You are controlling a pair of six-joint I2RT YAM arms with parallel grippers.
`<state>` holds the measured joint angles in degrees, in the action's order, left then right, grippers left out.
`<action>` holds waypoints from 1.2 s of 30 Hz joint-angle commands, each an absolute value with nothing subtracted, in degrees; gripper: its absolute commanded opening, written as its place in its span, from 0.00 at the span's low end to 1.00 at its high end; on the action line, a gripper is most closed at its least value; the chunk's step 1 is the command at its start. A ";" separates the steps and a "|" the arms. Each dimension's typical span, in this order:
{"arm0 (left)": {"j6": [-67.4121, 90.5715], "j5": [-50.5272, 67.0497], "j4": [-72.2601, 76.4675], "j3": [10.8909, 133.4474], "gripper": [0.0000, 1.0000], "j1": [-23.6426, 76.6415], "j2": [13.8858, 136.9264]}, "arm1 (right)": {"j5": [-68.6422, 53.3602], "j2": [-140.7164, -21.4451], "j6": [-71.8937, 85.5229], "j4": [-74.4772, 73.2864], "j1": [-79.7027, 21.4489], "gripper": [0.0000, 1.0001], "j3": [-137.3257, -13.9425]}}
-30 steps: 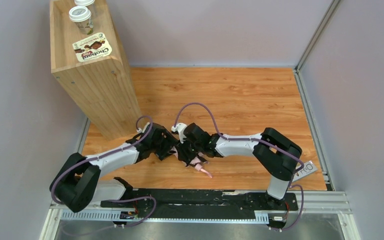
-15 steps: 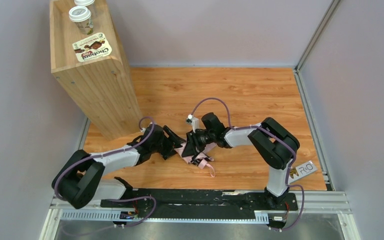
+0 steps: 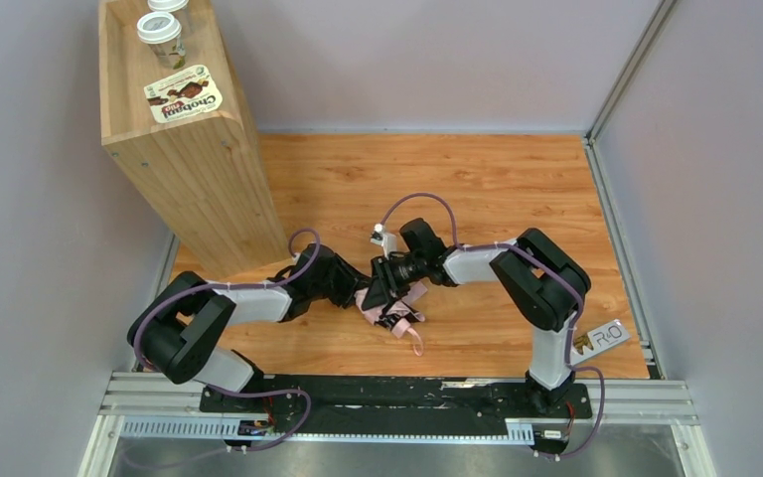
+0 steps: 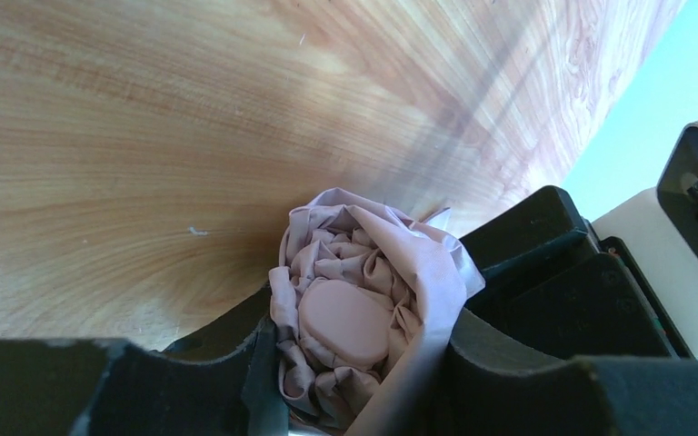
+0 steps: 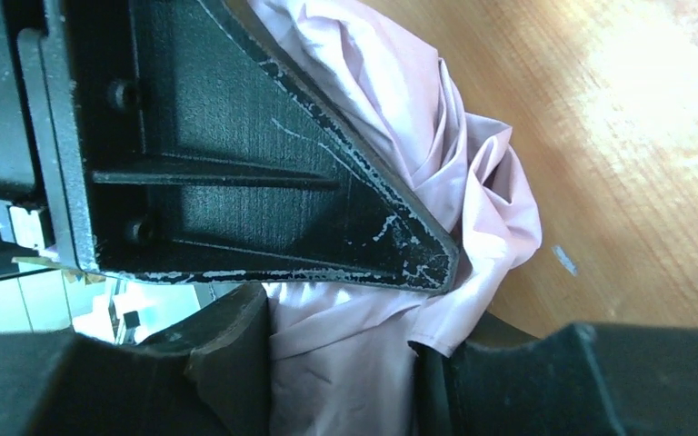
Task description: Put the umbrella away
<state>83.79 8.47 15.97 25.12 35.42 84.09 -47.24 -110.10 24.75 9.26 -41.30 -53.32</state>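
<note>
The umbrella point(image 3: 389, 303) is a small pale pink bundle with black ribs on the wooden table, near the front middle; its thin pink strap point(image 3: 415, 342) trails toward me. My left gripper point(image 3: 355, 293) is shut on the bundle's left end; the left wrist view shows crumpled pink fabric and a rounded pink tip point(image 4: 350, 320) between its jaws. My right gripper point(image 3: 381, 286) is part open around the pink fabric point(image 5: 354, 363) from the right, right beside the left gripper's black finger point(image 5: 236, 182).
A tall wooden box point(image 3: 174, 129) stands at the back left with two lidded cups point(image 3: 162, 30) and a Chobani packet point(image 3: 184, 97) on top. A small white tag point(image 3: 601, 336) lies at the front right. Grey walls enclose the wooden table point(image 3: 477, 189).
The right gripper turned but hardly moved from its place at the bundle. The left arm pushed further right. The bundle and strap shifted slightly.
</note>
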 commanded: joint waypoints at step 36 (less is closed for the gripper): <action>82.18 7.47 -7.47 23.91 0.75 36.91 77.70 | 2.93 -99.94 9.84 -2.82 -59.60 0.00 -51.16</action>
<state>86.39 8.84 -1.19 28.12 35.97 79.11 10.87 -100.82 9.89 -8.38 -64.88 -55.13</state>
